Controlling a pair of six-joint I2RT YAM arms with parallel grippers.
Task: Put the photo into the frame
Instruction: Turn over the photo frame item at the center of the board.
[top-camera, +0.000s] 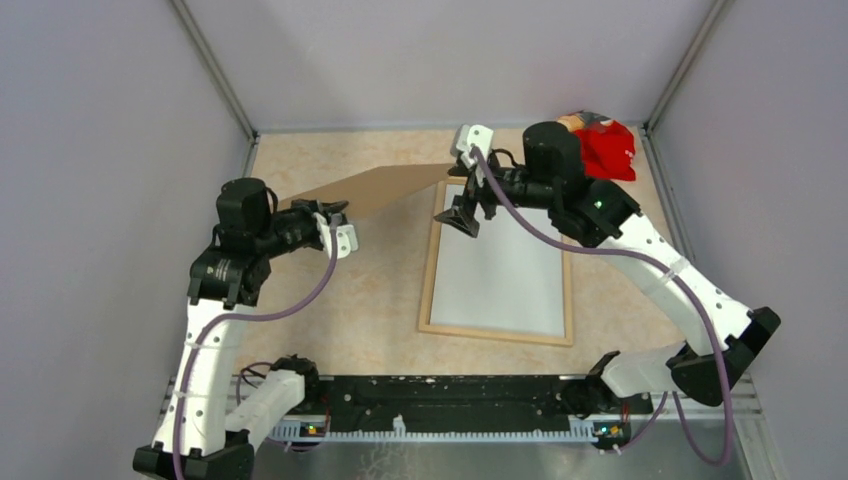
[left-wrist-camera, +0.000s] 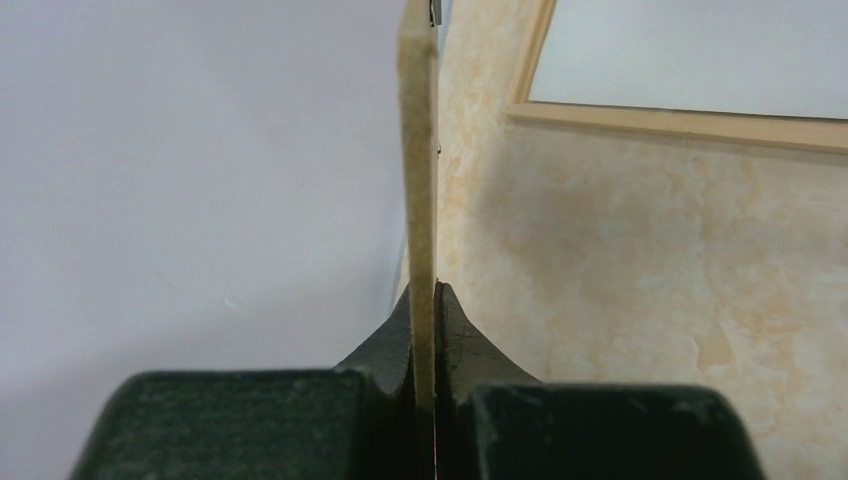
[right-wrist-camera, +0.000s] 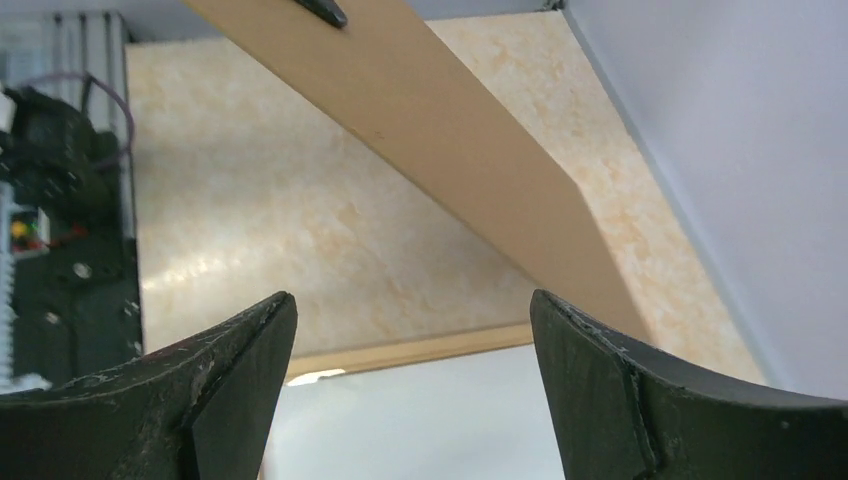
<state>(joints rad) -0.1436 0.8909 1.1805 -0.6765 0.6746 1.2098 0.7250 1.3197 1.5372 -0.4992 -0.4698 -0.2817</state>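
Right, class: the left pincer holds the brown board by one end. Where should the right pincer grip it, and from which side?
The free end of the brown board, edge-on from the right. It is a thin sheet tilted off the table, so jaws can straddle that edge. The left pincer clamps the opposite end; the right pincer hangs open over the frame.

Board (top-camera: 385, 190) left of frame (top-camera: 495, 335)
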